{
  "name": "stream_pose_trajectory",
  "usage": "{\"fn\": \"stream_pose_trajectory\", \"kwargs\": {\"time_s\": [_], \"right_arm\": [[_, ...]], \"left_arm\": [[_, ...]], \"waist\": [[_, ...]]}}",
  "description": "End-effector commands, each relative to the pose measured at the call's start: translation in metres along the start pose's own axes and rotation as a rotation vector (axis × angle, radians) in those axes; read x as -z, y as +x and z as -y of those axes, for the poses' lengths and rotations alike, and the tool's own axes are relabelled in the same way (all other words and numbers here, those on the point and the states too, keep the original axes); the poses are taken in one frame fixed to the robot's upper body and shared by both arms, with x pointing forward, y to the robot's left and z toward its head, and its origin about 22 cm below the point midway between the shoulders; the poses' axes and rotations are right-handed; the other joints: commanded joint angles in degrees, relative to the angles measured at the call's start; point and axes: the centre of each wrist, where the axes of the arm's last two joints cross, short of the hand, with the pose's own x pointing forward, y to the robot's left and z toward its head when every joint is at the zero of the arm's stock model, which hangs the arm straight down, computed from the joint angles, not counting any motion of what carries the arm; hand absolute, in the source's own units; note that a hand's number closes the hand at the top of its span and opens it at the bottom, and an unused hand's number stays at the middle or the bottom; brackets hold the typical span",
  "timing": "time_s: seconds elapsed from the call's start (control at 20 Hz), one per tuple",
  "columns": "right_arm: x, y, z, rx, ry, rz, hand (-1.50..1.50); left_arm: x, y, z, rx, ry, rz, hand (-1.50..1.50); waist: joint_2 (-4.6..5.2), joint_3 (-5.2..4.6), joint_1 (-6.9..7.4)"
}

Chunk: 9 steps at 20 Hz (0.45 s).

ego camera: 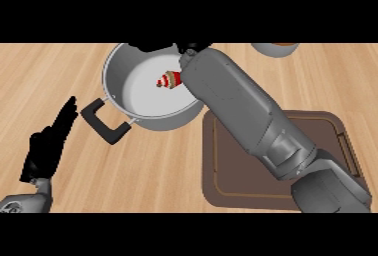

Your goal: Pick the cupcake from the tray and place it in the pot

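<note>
Cupcake (169, 80) is lying tipped inside the pot (118, 92), apart from the brown tray (240, 185) on the bench (159, 165). Right robot hand (190, 48) is showing over the pot's far rim — fingers mostly hidden, can't tell its state. Left robot hand (50, 142) is resting released, fingers straight, at left edge. Judging cupcake light, soft, crushable — best taken low, by the wrapper sides.

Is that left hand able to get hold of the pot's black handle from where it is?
Probably yes. The left hand rests open beside the handle, and only bare counter lies between them. The right arm reaches over the pot from the other side.
</note>
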Motion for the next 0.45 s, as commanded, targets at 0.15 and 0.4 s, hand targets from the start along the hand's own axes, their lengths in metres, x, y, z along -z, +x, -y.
{"fn": "stream_pose_trajectory", "kwargs": {"time_s": [0.15,0.4], "right_arm": [[-0.005,-0.019,0.006,0.177,0.107,-0.016,-1.5],[-0.025,-0.059,0.014,0.227,0.1,-0.019,-1.5]], "left_arm": [[-0.012,-0.026,-0.016,-0.005,0.046,-0.05,0.0],[-0.022,-0.021,-0.029,-0.002,0.084,-0.078,0.0]], "waist": [[-1.06,0.0,-3.31],[-1.85,0.06,-5.62]]}}
